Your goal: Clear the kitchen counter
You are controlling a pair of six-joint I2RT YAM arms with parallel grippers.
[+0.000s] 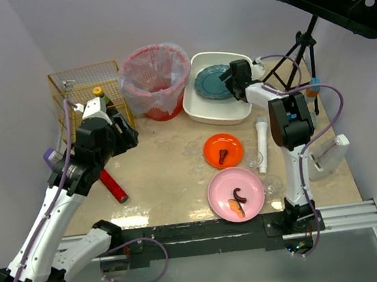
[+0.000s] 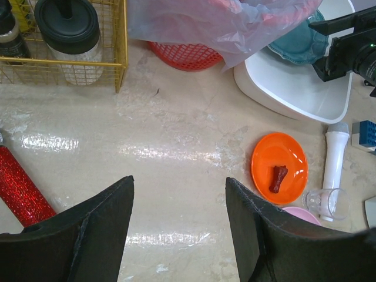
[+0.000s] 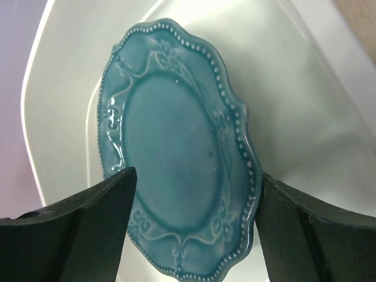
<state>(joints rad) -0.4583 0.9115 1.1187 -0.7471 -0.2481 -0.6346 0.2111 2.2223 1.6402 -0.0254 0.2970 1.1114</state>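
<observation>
The left arm reaches from the lower left of the top view towards the upper left; its left pincer (image 2: pixel 179 194) hangs released over bare desk (image 1: pixel 170 157), black fingers wide apart with nothing between them. The right arm stands upright at lower right and bends to upper centre, where the right pincer (image 3: pixel 194 188) is spread open above a glossy teal plate (image 3: pixel 176 158) with a beaded, scalloped rim, lying in a smooth white tub (image 1: pixel 202 108). Left of the tub stand a red mesh bin (image 1: pixel 156 83) lined with clear plastic and a yellow wire basket (image 1: pixel 81 78). The beige, faintly marbled desk fills mid-frame, shiny under glare, between pale lilac walls.
</observation>
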